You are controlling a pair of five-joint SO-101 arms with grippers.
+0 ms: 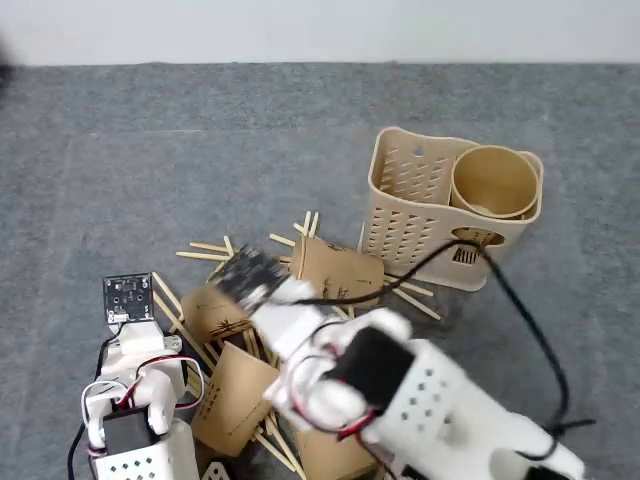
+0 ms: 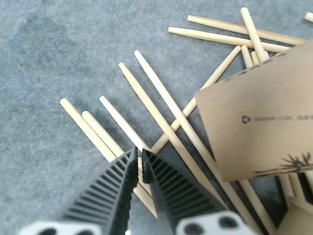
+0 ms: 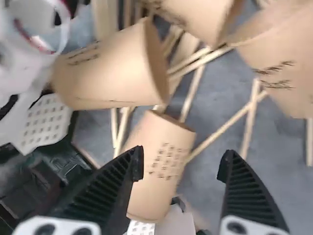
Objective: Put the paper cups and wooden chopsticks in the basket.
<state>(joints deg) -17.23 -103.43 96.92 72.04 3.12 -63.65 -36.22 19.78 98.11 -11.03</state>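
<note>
The beige slotted basket [image 1: 410,215] stands upright at the right with one paper cup [image 1: 493,182] inside it. Several brown paper cups [image 1: 338,270] lie tipped over among scattered wooden chopsticks [image 1: 205,248] in the middle. My left gripper [image 2: 139,157] is shut, its tips low over a fan of chopsticks [image 2: 161,112], beside a lying cup [image 2: 259,122]. My right gripper [image 3: 183,154] is open, its fingers well above a lying cup [image 3: 161,169] without touching it. Another cup [image 3: 110,73] lies just beyond it.
The grey felt table [image 1: 200,150] stretches bare to the far side and the left. The right arm [image 1: 400,390] and its black cable [image 1: 520,310] cross the space in front of the basket. The left arm [image 1: 140,385] stands at the near left.
</note>
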